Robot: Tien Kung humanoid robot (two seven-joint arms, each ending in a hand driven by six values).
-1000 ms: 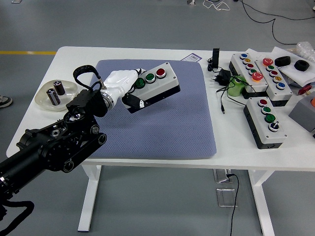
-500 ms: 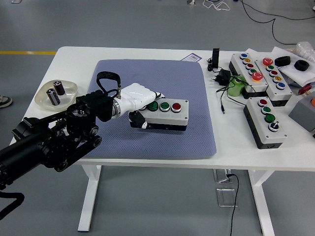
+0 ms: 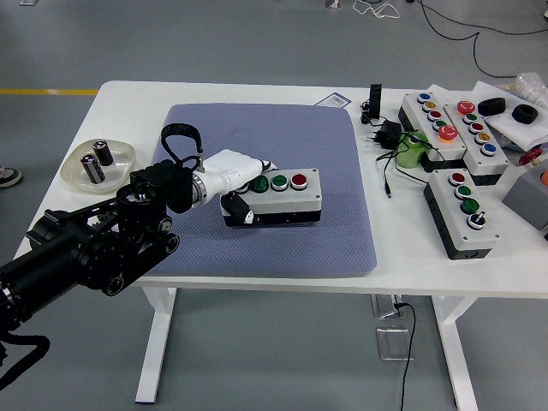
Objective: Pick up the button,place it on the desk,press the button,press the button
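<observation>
A grey button box (image 3: pixel 282 195) with two green buttons and one red button is held just above the blue-grey mat (image 3: pixel 282 137), near its middle. My left hand (image 3: pixel 237 176), white with a black arm behind it, is curled around the box's left end, fingers over the top and thumb at the front. The right arm does not show.
At the table's right stand several more button boxes (image 3: pixel 462 210), a green bottle (image 3: pixel 411 150), a black plug with cable (image 3: pixel 383 134) and black objects. A clear dish with two batteries (image 3: pixel 98 163) sits at the left. The table's near edge runs just below the mat.
My left hand carried the box down from a tilted, raised pose to a nearly level one just above the mat. Since half a second ago it shifted slightly left and back.
</observation>
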